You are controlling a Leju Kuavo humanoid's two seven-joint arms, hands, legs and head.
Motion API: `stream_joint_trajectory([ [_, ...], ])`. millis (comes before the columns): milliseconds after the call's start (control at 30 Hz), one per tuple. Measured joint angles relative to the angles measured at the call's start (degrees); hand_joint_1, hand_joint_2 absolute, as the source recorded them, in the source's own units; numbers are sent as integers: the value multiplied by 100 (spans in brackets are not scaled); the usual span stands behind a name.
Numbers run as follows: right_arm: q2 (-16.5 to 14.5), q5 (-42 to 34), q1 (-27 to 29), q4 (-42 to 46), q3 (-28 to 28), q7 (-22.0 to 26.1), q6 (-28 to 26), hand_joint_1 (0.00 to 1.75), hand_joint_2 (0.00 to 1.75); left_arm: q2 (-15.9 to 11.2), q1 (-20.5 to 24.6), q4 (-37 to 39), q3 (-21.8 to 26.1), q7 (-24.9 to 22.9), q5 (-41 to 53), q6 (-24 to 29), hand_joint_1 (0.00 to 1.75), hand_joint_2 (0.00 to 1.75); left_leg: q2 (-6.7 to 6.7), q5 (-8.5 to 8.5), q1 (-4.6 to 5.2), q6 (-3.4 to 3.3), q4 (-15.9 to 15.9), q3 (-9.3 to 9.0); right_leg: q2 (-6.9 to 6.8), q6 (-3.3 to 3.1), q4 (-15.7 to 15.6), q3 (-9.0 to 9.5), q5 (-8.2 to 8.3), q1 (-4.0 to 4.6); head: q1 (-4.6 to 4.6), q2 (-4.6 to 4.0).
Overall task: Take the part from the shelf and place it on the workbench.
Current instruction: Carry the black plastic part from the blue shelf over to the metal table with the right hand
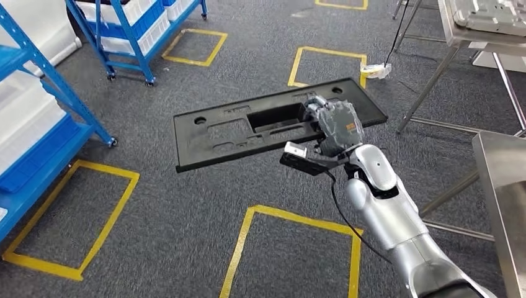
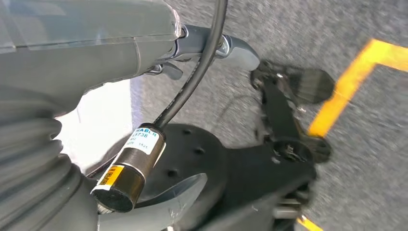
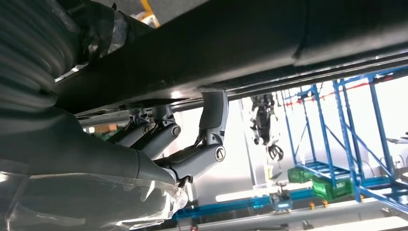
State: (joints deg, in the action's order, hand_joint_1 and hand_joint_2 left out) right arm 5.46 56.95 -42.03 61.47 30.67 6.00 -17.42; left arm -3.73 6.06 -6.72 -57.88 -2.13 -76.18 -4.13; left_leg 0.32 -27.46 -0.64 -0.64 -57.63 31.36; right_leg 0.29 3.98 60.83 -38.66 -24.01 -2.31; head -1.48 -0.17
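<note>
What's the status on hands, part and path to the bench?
Right hand grips black panel, carried flat above the floor. Left hand holds nothing. Steel workbench to the right, nothing between.

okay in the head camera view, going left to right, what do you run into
Blue shelf with white bins → black plastic panel → right hand gripping the panel's right end → steel workbench at the right edge.
</note>
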Motion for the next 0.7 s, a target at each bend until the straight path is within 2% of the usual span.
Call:
stream_joint_trajectory([
  [67, 7, 2, 7, -4, -1, -1, 9, 175, 175, 0, 6, -3, 0, 0, -2, -3, 0, 175, -6, -51, 0, 80, -67, 36, 13, -200, 43, -17, -52, 38, 4, 0],
  [100, 9, 3, 10, -2, -1, -1, 10, 175, 175, 4, 4, -3, 0, -3, -3, -4, 0, 175, -5, -67, -10, 110, -113, 46, 24, -268, 53, 0, -39, 43, 14, 0],
  [167, 13, 4, -14, 2, -2, -1, 11, 175, 175, 11, 1, -4, -1, -8, -6, -3, 0, 175, -7, -123, -32, 140, -470, 213, 31, -353, 28, 81, -71, 52, 14, 0],
  [267, 11, 4, -29, 5, -2, 1, 11, 175, 175, 17, -3, -4, -1, -14, -15, 2, 0, 175, -7, -487, -44, 147, -1543, 862, 35, -437, 9, 202, -156, 103, 15, 0],
  [300, 12, 5, -23, 1, -1, 1, 11, 175, 175, 19, -11, -4, -1, -18, -22, 5, 0, 175, -7, -568, -42, 132, -1763, 1042, 39, -454, 8, 243, -191, 129, 14, 0],
  [333, 11, 5, -20, -2, -1, 1, 10, 175, 175, 20, -22, -4, -1, -23, -28, 9, 0, 175, -9, -521, -33, 104, -1776, 1128, 47, -467, 8, 289, -227, 153, 15, 0],
  [367, 12, 5, -21, -5, -2, 2, 10, 175, 175, 21, -33, -4, -2, -27, -34, 11, 0, 175, -11, -344, -17, 67, -1580, 1106, 57, -473, 8, 340, -263, 172, 15, 0],
  [433, 10, 5, -31, -8, -2, 5, 9, 175, 175, 16, -51, -3, -2, -31, -40, 11, 0, 175, -21, 174, 47, -30, -839, 861, 73, -474, 0, 448, -334, 185, 12, 0],
  [467, 9, 5, -37, -10, -2, 7, 9, 175, 175, 9, -53, -3, -2, -31, -41, 12, 0, 175, -26, 294, 88, -76, -518, 748, 81, -464, -13, 483, -359, 182, 11, 0],
  [500, 8, 5, -40, -11, -2, 8, 9, 175, 175, 2, -51, -3, -2, -31, -42, 13, 0, 175, -34, 352, 125, -121, -299, 663, 87, -440, -35, 504, -377, 174, 13, 0],
  [567, 2, 5, -25, -19, -2, 11, 9, 175, 175, -11, -55, -4, -2, -33, -44, 13, 0, 175, -41, 322, 168, -186, -101, 579, 88, -374, -32, 535, -356, 167, 18, 0],
  [633, -4, 9, -9, -23, -1, 15, 9, 175, 175, -10, -73, -4, -2, -34, -46, 19, 0, 175, -38, 383, 151, -225, 23, 432, 64, -322, 52, 556, -376, 164, 18, 0],
  [667, -4, 10, -22, -23, -1, 16, 9, 175, 175, -9, -76, -4, -2, -36, -50, 22, 0, 175, -36, 389, 139, -237, 54, 361, 52, -308, 177, 508, -453, 162, 16, 0],
  [700, -4, 10, -39, -23, -1, 16, 9, 175, 175, -7, -73, -4, -2, -39, -55, 28, 0, 175, -35, 386, 130, -246, 75, 315, 41, -296, 407, 384, -582, 161, 14, 0],
])
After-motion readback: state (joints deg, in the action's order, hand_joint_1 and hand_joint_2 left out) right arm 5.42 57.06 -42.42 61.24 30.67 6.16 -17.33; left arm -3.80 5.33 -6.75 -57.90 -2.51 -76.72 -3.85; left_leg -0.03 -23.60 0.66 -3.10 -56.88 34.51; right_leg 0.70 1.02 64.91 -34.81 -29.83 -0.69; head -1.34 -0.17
